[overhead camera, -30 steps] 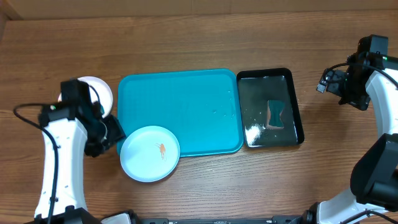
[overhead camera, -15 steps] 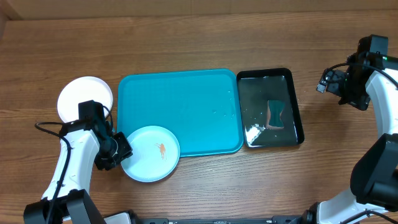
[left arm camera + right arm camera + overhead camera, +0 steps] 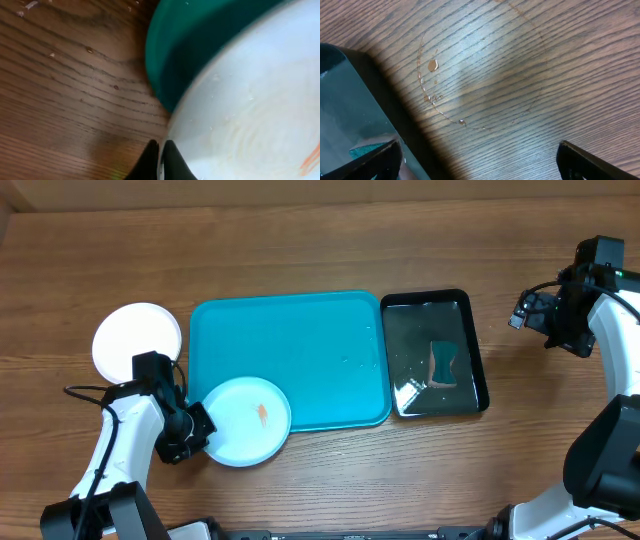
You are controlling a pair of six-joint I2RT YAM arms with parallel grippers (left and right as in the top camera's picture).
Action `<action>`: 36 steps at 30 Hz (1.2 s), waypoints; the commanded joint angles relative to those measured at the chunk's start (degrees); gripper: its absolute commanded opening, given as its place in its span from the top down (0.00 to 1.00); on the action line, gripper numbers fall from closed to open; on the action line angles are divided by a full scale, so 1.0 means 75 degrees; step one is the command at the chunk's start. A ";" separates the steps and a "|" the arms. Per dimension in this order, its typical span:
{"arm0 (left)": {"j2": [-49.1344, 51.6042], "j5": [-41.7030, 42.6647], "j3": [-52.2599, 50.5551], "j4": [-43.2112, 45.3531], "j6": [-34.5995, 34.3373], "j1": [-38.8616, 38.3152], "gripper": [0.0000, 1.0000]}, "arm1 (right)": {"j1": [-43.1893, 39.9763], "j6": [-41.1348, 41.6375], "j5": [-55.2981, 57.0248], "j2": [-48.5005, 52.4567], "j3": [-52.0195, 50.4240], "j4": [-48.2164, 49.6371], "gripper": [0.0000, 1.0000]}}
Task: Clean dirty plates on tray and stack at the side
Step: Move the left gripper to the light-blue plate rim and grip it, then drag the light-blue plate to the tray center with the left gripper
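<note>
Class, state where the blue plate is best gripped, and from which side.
Pinch the thin left rim of the blue plate, coming from the left: that edge hangs off the tray over the table, where the left gripper is shut on it.

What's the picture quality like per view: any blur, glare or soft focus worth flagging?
Overhead: sharp and evenly lit, with white glare on the glossy black tray. Left wrist: the light blue plate and turquoise tray are blurred, the table grain sharper. Right wrist: in focus, pale sheen across the wood, dark shadow beside the black tray.
</note>
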 commanded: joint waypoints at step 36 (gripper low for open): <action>0.0055 0.1207 -0.0052 0.4578 -0.1483 -0.2690 0.96 | 0.0006 0.0000 -0.0041 -0.0050 0.0102 0.0038 0.00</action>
